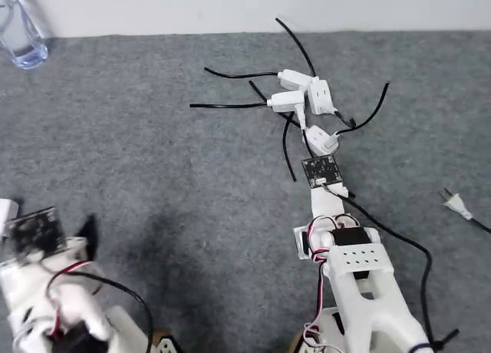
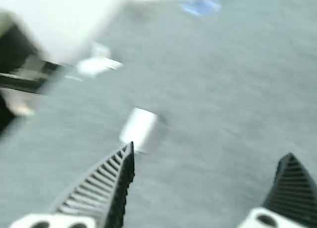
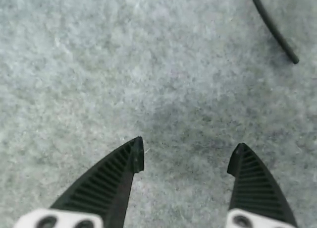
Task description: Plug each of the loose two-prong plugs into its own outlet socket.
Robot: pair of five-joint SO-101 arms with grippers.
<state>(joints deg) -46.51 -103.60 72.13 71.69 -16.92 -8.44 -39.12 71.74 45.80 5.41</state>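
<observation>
High view: white two-prong plugs with black cords cluster with white outlet sockets on the grey carpet. A separate white plug lies well apart, near the right edge. The right gripper and left gripper hover over the carpet, jaws spread and holding nothing.

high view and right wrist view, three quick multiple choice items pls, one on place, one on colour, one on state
1. Where does the lone loose plug lie in the high view?
A) near the right edge
B) inside the plug cluster
C) between jaws

2. The cords at the cluster are:
A) white
B) black
C) red

3. The right arm's jaws are:
A) shut on a plug
B) shut on a cord
C) open and empty

Answers: A, it lies apart from the cluster; B, every cord there is black; C, grey carpet lies between them.
</observation>
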